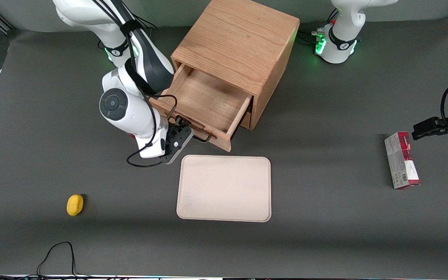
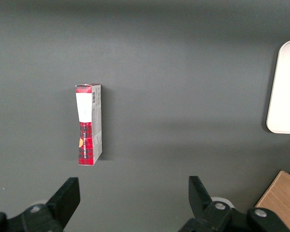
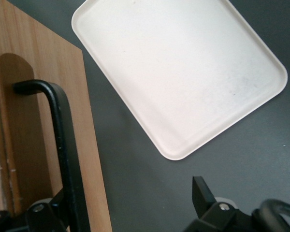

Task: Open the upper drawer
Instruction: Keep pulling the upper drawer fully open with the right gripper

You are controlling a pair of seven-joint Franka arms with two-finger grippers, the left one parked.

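The upper drawer point(image 1: 204, 102) of the light-oak cabinet point(image 1: 239, 39) stands pulled well out, its inside bare. Its thin black bar handle point(image 1: 202, 137) runs along the drawer front, nearest the front camera. The handle point(image 3: 63, 145) and the drawer front point(image 3: 34, 96) also show in the right wrist view. My right gripper point(image 1: 183, 130) sits at the handle's end toward the working arm's side. It is open point(image 3: 133, 198). One finger is close against the handle bar and the other finger point(image 3: 200, 191) hangs over the dark table. The bottom drawer is hidden under the upper one.
A cream tray point(image 1: 224, 188) lies on the table just nearer the front camera than the drawer; it also shows in the right wrist view point(image 3: 183, 72). A small yellow object point(image 1: 75, 205) lies toward the working arm's end. A red box point(image 1: 401, 160) lies toward the parked arm's end.
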